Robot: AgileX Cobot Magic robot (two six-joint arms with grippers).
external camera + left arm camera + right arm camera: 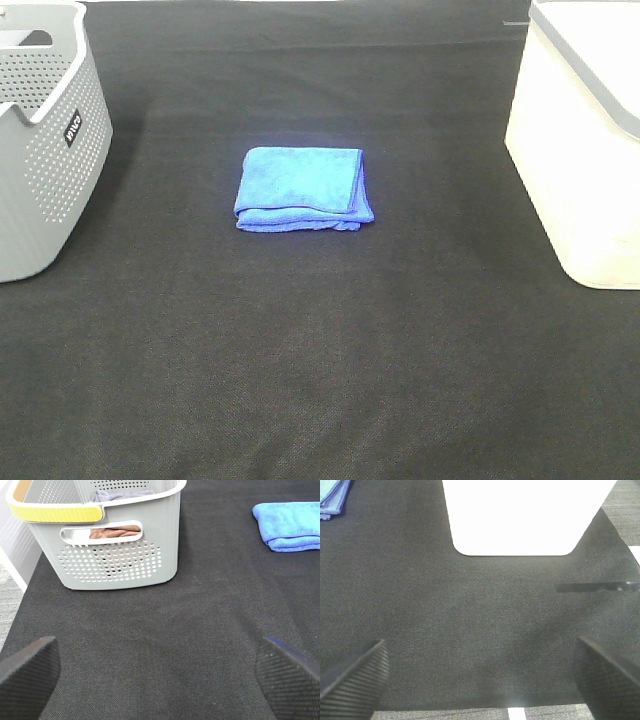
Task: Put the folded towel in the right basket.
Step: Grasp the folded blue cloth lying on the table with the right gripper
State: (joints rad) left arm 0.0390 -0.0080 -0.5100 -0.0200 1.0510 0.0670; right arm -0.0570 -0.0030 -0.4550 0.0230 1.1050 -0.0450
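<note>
Black tabletop [320, 350] w/ folded towel [303, 188] at ctr, well apart from L tool [156, 652] & R tool [480, 650], both spread wide.

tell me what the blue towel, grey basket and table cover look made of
Blue towel: soft cloth, probably microfibre; fuzzy matte nap, stitched edge. Grey basket: moulded plastic, smooth and matte; rows of small holes. Table cover: black woven fabric, matte; fine weave shows close up.
</note>
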